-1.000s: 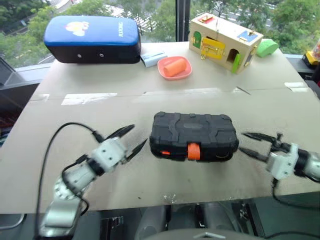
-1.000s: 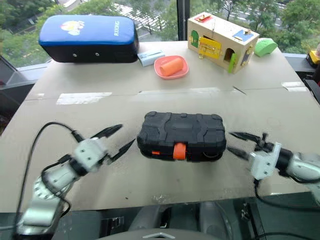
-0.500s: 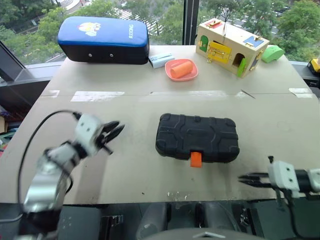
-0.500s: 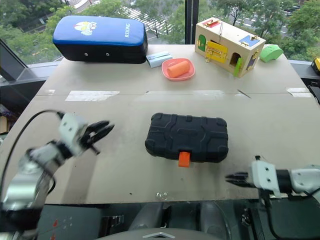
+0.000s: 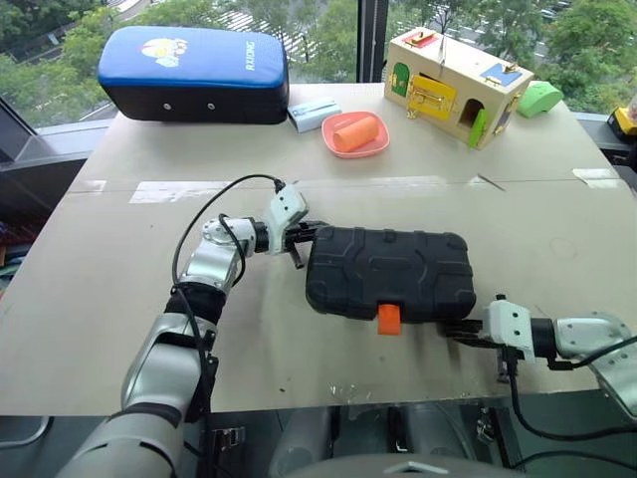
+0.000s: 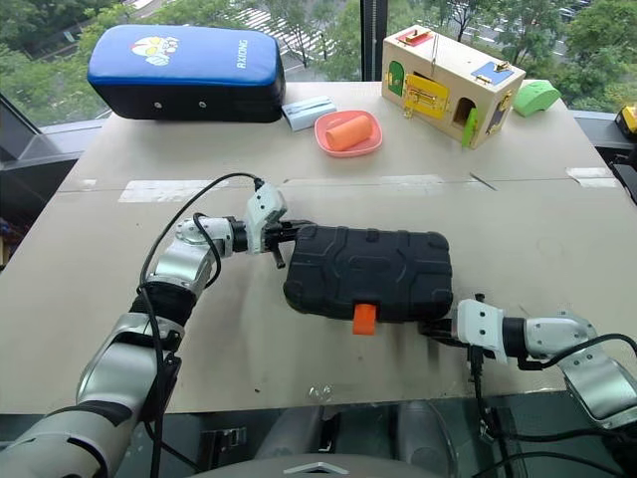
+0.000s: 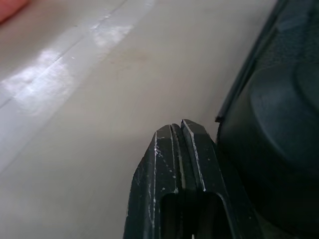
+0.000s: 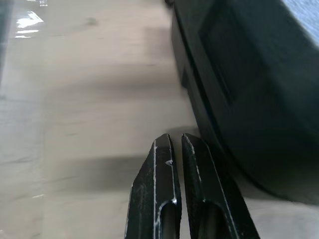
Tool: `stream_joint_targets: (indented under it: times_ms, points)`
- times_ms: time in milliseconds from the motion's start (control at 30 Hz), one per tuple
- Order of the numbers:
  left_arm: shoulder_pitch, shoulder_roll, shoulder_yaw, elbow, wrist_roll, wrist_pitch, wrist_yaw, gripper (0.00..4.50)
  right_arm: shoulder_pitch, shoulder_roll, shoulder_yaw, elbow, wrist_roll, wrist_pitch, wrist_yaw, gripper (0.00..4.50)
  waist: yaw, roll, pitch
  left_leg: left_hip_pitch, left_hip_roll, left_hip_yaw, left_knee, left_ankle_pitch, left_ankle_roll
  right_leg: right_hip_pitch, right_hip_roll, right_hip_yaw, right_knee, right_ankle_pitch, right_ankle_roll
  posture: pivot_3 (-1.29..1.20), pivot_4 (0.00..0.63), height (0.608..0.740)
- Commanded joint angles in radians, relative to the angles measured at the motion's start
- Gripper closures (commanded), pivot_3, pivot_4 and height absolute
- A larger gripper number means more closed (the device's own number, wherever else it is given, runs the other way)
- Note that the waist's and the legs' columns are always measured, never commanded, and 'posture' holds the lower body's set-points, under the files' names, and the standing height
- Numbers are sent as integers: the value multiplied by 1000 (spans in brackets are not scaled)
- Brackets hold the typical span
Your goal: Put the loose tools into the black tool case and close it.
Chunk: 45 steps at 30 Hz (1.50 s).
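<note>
Sitting shut mid-desk [image 5: 119, 299] is the black tool case [image 5: 390, 272], orange latch [image 5: 388, 319] facing front. Left tool [image 5: 304, 239], fingers together, is meeting its back-left corner; right tool [image 5: 460, 332], fingers together, is lying beside its front-right corner.

Both grippers have snapped closed and moved in on the black tool case [image 5: 390, 274]: the left gripper [image 5: 303, 237] now presses at its far left corner, the right gripper [image 5: 460, 330] at its near right corner. The case's orange latch [image 5: 388, 319] now hangs down.
</note>
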Motion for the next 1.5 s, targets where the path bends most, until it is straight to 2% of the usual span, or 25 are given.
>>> stream_joint_targets:
  times_ms: [33,167,333,433,533,700,933,1267,1500]
  points:
    - [96,42,-74,-279,-83,154,-200,4449,-125,53,-61,159,-95,-15,-146,4500,-9,0,0,0,0,0,1,0,0,0,0,0,0,0,0,0,150,735]
    - [191,98,-60,-516,-137,279,-216,4449,-156,68,-93,226,-97,-20,-160,4500,2,0,0,0,0,2,2,0,1,0,-3,4,0,1,2,0,150,735]
    - [196,108,15,-622,-206,413,-151,4449,-97,25,-157,181,-44,-2,-114,4500,18,1,1,-2,0,-3,2,0,1,0,-4,3,0,1,2,0,150,735]
    - [134,98,71,-654,-296,550,-115,4449,-13,-34,-274,76,82,84,-51,4500,19,2,1,-3,-1,-3,2,0,1,0,-5,3,-1,1,2,0,150,735]
    - [80,50,63,-682,-355,649,-80,4449,36,-65,-363,-24,198,185,-19,4500,15,2,1,-3,-1,-3,3,0,1,0,-5,3,-1,1,2,0,150,735]
    - [52,-45,-60,-639,-279,595,-41,4449,55,-59,-413,-164,344,358,-21,4500,10,2,1,-1,0,-2,2,0,1,1,-3,4,0,1,2,0,150,735]
    - [12,-98,-223,-474,-102,460,-7,4449,57,-12,-295,-202,253,370,-58,4500,18,2,0,-1,-1,-2,3,0,1,2,-3,4,-1,1,2,0,150,735]
    - [19,-93,-232,-472,-92,440,-22,4449,88,44,-235,-140,143,324,-89,4500,15,2,0,0,0,-1,3,0,1,2,-3,4,0,1,2,0,150,735]
    - [20,-91,-230,-475,-87,425,-25,4449,73,-12,-408,-241,330,457,-38,4500,15,3,-1,0,0,-1,3,0,1,2,-3,4,0,1,2,0,150,735]
